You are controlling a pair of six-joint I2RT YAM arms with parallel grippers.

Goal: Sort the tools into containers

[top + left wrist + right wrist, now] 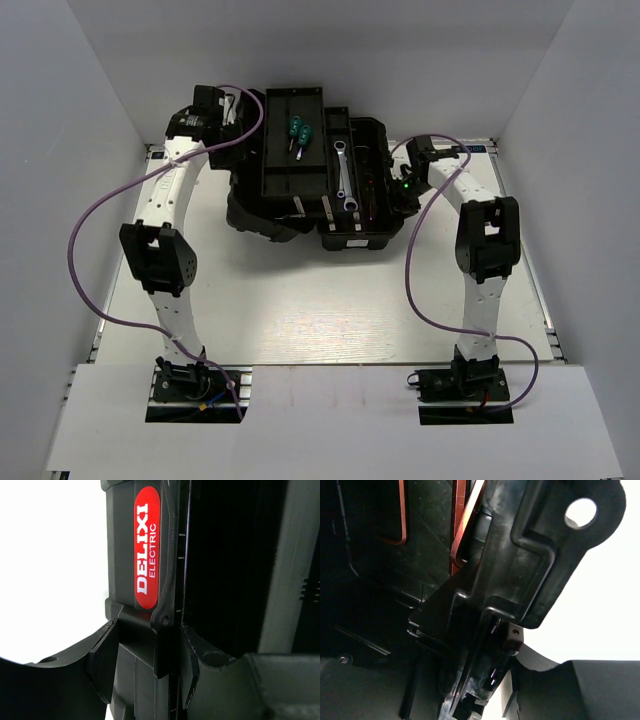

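Note:
The black toolbox (352,236) stands open at the back middle. Two green-handled screwdrivers (298,130) lie in its left section. Two silver wrenches (344,172) lie in the middle compartment. Reddish-brown hex keys (372,190) lie in the right compartment and show in the right wrist view (456,530). My left gripper (232,108) is shut on the lid's edge (150,630), just below the red label (147,545). My right gripper (403,190) is shut on the toolbox's right wall (495,595).
White walls close in the table on the left, back and right. Purple cables (90,230) loop beside both arms. The table's metal edge (548,320) runs along the right side. The arm bases (195,385) sit at the near edge.

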